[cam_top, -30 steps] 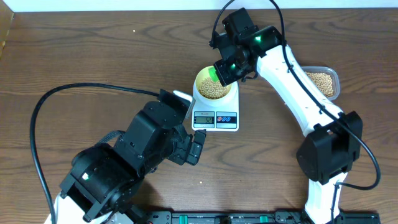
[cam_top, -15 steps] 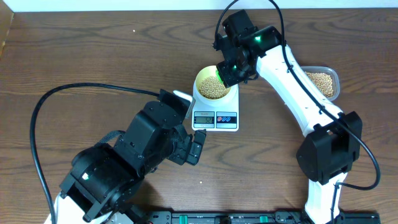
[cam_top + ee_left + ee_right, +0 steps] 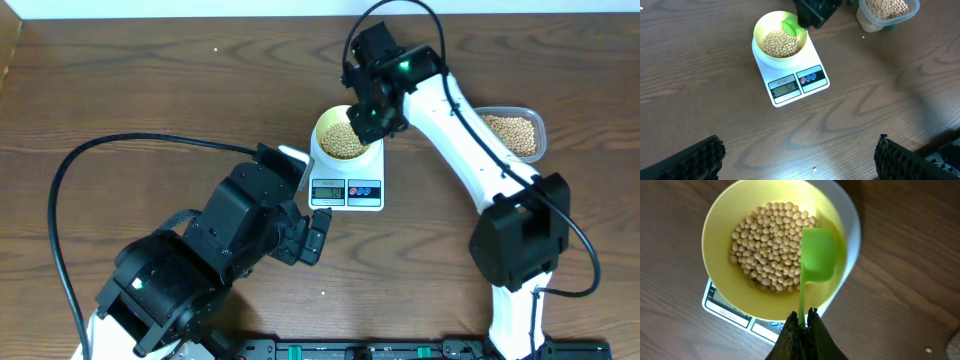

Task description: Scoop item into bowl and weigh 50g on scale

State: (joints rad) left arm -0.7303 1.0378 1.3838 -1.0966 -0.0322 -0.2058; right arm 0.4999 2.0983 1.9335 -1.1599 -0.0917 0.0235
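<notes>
Right wrist is showing us clamping the right gripper (image 3: 802, 325) on the handle of the green scoop (image 3: 817, 255), its cup inside the bowl (image 3: 715, 225) above the beans (image 3: 770, 250) on the scale (image 3: 852, 225). If we are pressing the rim, we are risking a false reading or a tipped bowl.

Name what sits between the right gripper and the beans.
A green scoop: the right gripper pinches its handle, its cup over the bowl beside the beans. The right wrist view shows it.
</notes>
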